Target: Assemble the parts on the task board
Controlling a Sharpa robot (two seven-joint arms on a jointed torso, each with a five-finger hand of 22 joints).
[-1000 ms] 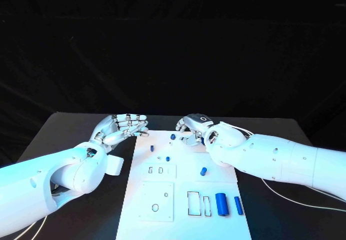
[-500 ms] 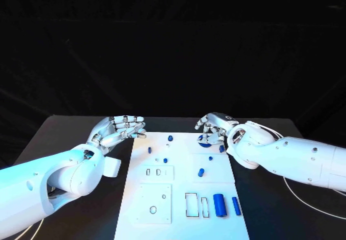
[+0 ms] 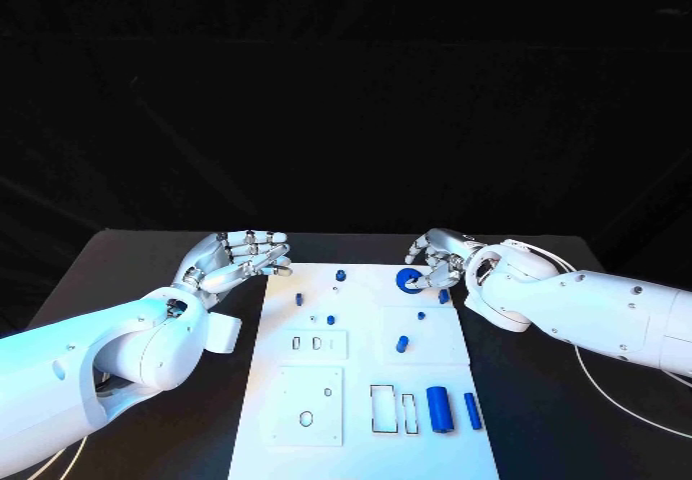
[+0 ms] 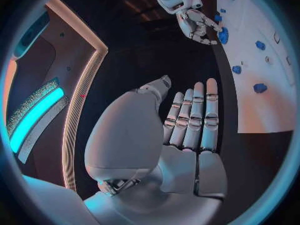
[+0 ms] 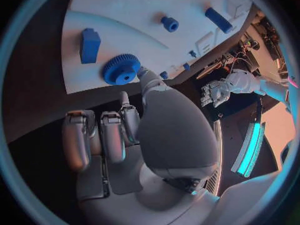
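1. Right now my right hand's fingertips sit just beside a blue gear lying flat on the far right corner of the task board; in the right wrist view one finger reaches to the gear's rim while the others curl in, apart from it, and I cannot tell whether that finger truly touches.
2. Beside the gear lies a blue block, with a small blue cylinder farther along the board.
3. Compared with half a second ago, the gear is now exposed at the hand's fingertips, where the fingers covered that spot before; one second ago the hand was nearer the board's middle.
4. My right hand hangs palm down over the board's far right edge, forearm coming in from the right.
5. My left hand holds nothing, fingers straight and close together, palm up beside the board's far left corner, unchanged.
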